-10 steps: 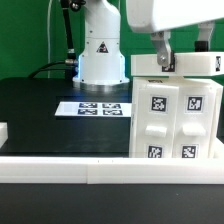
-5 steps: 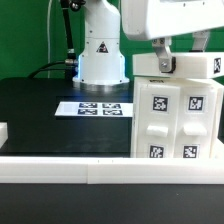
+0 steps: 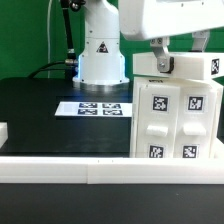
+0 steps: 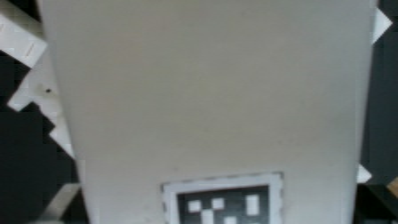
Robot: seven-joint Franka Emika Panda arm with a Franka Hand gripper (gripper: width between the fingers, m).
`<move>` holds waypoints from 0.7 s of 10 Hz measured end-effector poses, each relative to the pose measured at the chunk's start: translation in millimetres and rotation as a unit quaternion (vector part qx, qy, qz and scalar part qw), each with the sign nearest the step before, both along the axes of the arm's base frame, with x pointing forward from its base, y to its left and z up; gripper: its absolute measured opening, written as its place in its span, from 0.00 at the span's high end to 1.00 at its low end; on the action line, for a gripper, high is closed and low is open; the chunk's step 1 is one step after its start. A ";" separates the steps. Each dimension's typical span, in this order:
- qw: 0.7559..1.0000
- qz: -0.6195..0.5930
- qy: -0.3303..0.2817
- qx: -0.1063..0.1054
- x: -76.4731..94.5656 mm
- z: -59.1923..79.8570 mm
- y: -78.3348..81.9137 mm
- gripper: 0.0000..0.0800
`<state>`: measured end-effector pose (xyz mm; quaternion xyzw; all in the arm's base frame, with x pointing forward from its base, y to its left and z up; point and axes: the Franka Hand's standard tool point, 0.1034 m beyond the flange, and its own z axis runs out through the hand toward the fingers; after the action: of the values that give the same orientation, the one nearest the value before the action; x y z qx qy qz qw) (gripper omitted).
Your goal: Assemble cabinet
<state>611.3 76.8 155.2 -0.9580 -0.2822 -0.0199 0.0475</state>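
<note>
We see the black table (image 3: 40,110) filling most of the exterior view, with a white rail (image 3: 60,166) along its near edge. The cabinet (image 3: 175,120) stands upright on the table at the exterior view's right, its front face showing four small tagged panels, and in the wrist view the plain white surface (image 4: 205,90) of the separate block on top of it fills nearly the whole picture, with one tag low on it. The robot's white base (image 3: 100,50) stands at the back of the table. The marker board (image 3: 95,107) lies flat in front of that base, just beside the cabinet. The gripper (image 3: 163,62) sits at the cabinet's top; its fingers are clamped on the white block there.
</note>
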 end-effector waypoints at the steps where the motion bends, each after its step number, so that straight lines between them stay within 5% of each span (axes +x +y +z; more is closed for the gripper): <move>1: 0.999 -0.044 0.005 0.000 0.0 0.0 -0.1 0.30; 4: 0.985 -0.171 0.015 0.002 0.0 -0.6 -0.2 0.30; 7: 0.938 -0.345 0.007 0.011 0.6 -1.9 4.3 0.30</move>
<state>611.9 81.1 153.3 -0.9960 0.0667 -0.0310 0.0503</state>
